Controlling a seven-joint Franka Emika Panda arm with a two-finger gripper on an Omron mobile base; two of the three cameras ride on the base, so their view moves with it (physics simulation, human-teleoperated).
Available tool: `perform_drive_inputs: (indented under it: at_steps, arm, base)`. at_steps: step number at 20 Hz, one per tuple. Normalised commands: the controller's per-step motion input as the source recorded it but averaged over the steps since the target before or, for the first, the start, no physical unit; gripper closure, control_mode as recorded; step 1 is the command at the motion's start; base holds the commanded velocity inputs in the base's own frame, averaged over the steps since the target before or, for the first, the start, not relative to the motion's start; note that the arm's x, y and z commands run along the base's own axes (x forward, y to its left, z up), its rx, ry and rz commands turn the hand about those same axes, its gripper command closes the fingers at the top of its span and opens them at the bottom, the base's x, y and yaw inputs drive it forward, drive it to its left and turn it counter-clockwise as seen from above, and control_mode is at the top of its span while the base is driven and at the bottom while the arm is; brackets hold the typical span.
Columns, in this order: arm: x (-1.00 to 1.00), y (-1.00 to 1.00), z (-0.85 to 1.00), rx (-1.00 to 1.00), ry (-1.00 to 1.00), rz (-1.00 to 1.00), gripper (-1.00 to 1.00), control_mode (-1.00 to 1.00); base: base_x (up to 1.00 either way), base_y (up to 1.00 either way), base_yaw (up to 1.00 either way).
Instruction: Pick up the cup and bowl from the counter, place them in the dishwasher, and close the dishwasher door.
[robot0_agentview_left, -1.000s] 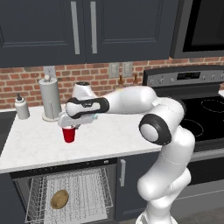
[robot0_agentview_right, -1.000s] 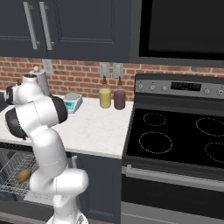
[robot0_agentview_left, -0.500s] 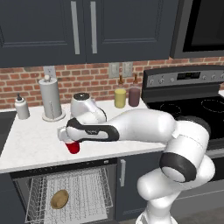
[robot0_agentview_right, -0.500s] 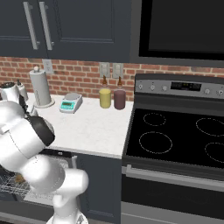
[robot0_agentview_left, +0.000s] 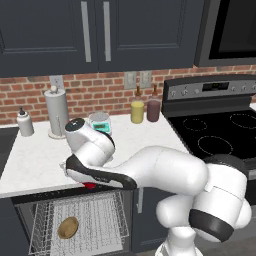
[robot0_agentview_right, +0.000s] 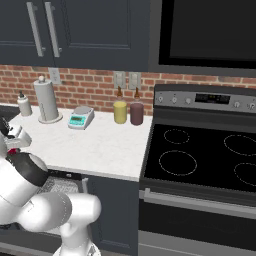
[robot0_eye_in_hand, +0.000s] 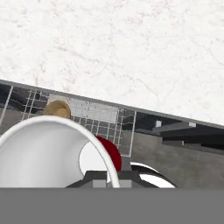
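Observation:
My gripper is shut on the red cup, holding it just past the front edge of the white counter, above the dishwasher's pulled-out wire rack. In the hand view the cup is roughly upright, white rim and pale inside toward the camera, clamped in the gripper. The tan bowl lies in the rack, seen from the hand as a bowl behind the cup's rim. The dishwasher door is lowered open beneath the rack.
A paper-towel holder, a soap bottle, a small scale, and a yellow jar and maroon jar stand along the brick wall. The black stovetop is on the right.
The arm has carried the cup from above the counter forward and down, past the counter's front edge to just over the rack. The bowl has not moved.

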Motion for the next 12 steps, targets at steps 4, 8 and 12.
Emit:
perform_drive_inputs:
  at_steps: [4, 8, 12]
  arm:
    - [-0.31, 0.00, -0.21, -0.04, 0.00, 0.00, 1.00, -1.00]
    - [-0.15, 0.00, -0.57, 0.00, 0.00, 0.00, 1.00, -1.00]
    - [-0.18, 0.04, -0.82, -0.01, -0.03, 0.00, 1.00, -1.00]
  base:
    - [0.00, 0.00, 0.00]
    - [0.00, 0.00, 0.00]
    - [0.00, 0.00, 0.00]
